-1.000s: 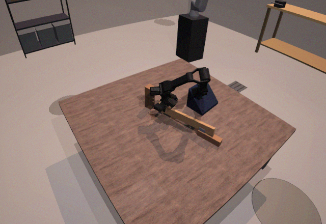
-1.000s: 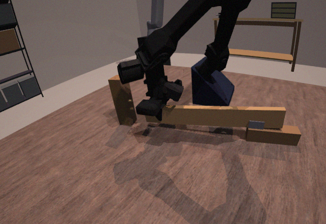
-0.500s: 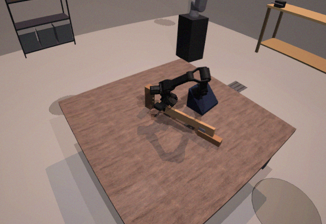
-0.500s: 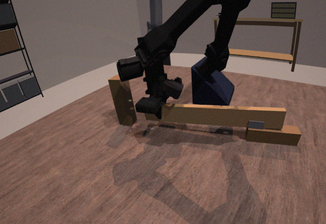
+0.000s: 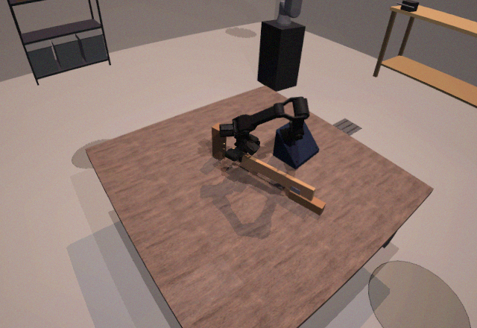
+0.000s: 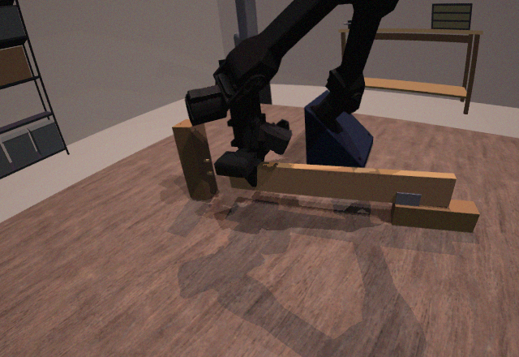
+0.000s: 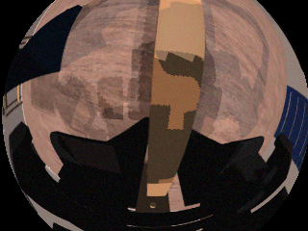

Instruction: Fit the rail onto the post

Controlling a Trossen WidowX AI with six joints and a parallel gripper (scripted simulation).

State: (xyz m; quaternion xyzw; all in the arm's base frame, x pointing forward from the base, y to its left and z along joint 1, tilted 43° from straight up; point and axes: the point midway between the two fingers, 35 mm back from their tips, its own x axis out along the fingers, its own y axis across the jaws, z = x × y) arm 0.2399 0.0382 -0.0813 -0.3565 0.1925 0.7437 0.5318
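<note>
The long wooden rail [image 5: 278, 174] [image 6: 348, 183] [image 7: 175, 84] lies nearly level, its near end lifted off the table [image 5: 231, 259] [image 6: 126, 281]. My gripper [image 5: 235, 155] [image 6: 241, 169] [image 7: 158, 122] is shut on the rail's near end, gripping it from above. The short wooden post [image 5: 218, 141] [image 6: 193, 160] stands just left of that end. Its two pegs [image 6: 208, 166] still show in a small gap between post and rail. The rail's far end sits in the grey bracket [image 5: 296, 190] [image 6: 409, 198] on the low footboard block [image 5: 314, 203] [image 6: 435, 217].
The arm's dark blue base [image 5: 297, 149] [image 6: 339, 139] stands just behind the rail. Off the table are a black pedestal with a grey arm [image 5: 280, 54], a metal shelf unit [image 5: 57, 27] at the left and a wooden bench [image 5: 435, 16] at the right.
</note>
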